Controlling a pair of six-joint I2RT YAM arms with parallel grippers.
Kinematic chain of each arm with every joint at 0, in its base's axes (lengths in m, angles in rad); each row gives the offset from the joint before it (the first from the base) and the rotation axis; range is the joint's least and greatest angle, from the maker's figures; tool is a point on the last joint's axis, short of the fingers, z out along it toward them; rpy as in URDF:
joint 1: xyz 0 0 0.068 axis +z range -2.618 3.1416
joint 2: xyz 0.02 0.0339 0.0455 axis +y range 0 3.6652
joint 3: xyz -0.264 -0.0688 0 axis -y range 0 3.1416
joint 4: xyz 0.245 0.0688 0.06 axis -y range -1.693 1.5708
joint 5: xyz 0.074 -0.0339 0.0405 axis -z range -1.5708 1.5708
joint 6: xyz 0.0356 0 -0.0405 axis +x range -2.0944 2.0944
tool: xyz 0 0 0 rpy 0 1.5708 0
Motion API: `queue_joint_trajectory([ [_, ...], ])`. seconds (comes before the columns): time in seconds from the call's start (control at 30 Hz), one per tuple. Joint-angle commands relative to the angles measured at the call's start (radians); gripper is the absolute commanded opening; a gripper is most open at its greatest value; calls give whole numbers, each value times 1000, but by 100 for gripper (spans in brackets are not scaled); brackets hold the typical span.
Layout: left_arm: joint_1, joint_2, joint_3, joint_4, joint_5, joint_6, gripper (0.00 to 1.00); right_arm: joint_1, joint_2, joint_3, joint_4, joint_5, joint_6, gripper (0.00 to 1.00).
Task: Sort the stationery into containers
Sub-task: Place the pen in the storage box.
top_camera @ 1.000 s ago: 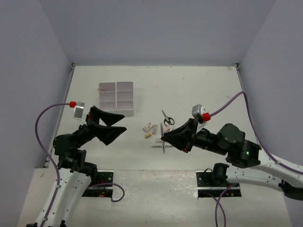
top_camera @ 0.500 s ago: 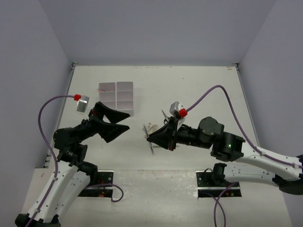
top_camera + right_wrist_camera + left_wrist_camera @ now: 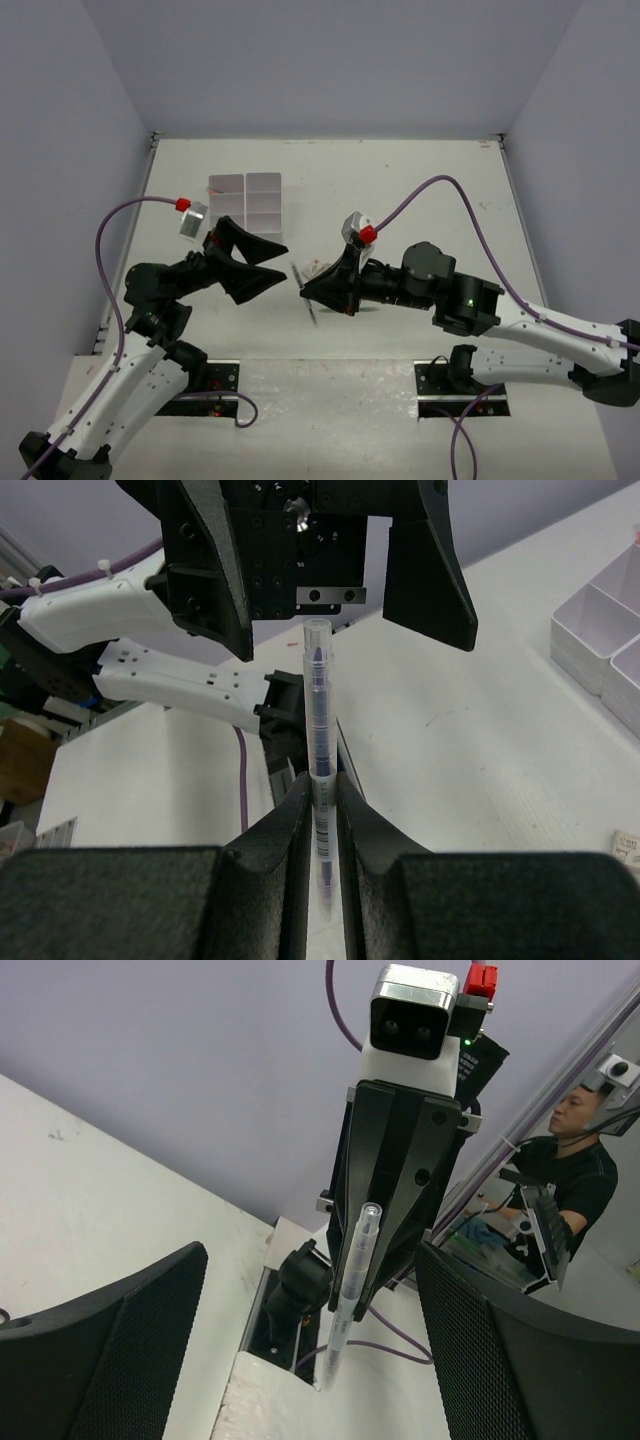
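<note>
The right pincer (image 3: 305,290) has lifted a blue pen (image 3: 318,710) off the table (image 3: 400,180) and swung it leftward, clamped tight. The left pincer (image 3: 288,264) faces it, gaping wide and empty, with the pen just beside its fingers. It looks like a hand-over, bound for the tray (image 3: 245,195) near the far-left corner.

Pen (image 3: 317,720) middle held between right end effector (image 3: 320,785) fingers; tray (image 3: 592,640) cut off at edge

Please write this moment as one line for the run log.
right gripper: shut on pen | pen: crosswise in front of left gripper | left gripper: open, pen not gripped | tray: beyond left gripper
</note>
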State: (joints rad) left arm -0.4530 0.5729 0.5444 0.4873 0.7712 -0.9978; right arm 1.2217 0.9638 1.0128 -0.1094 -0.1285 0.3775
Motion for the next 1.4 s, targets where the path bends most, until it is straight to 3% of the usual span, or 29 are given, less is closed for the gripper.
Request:
queue_joint_trajectory([
  [0.0, -9, 8, 42, 6, -35, 42, 85, 1, 36, 73, 6, -34, -2, 0],
  [0.27, -28, 31, 50, 0, -43, 51, 72, -1, 93, 118, -3, -10, -12, 0],
  [0.33, -29, 28, 55, -20, -50, 63, 61, -1, 114, 143, -19, 5, -18, 0],
  [0.57, -30, 44, 81, -81, -54, 90, 5, -1, 170, 190, -71, 109, -6, 0],
  [0.6, -30, 44, 84, -92, -55, 94, 1, -3, 172, 190, -72, 118, -1, 0],
  [0.87, -30, 61, 121, -173, -105, 129, 0, -19, 148, 190, -70, 245, 34, 0],
  [0.9, -30, 62, 122, -198, -125, 144, 0, -21, 142, 185, -70, 245, 34, 4],
  [0.93, -30, 67, 149, -232, -151, 193, 0, -21, 138, 179, -70, 260, 31, 24],
  [0.97, -30, 76, 167, -324, -236, 221, 0, -22, 130, 162, -72, 274, 35, 91],
  [1.0, -30, 91, 203, -410, -331, 258, 0, -23, 102, 146, -82, 307, 45, 98],
  [1.1, -29, 167, 320, -637, -593, 308, 0, -24, 26, 103, -185, 471, 103, 99],
  [1.2, -26, 270, 399, -799, -929, 323, 0, -24, -99, 39, -316, 754, 181, 99],
  [1.37, -20, 356, 494, -825, -1335, 294, 0, -24, -402, -111, -343, 813, 210, 99],
])
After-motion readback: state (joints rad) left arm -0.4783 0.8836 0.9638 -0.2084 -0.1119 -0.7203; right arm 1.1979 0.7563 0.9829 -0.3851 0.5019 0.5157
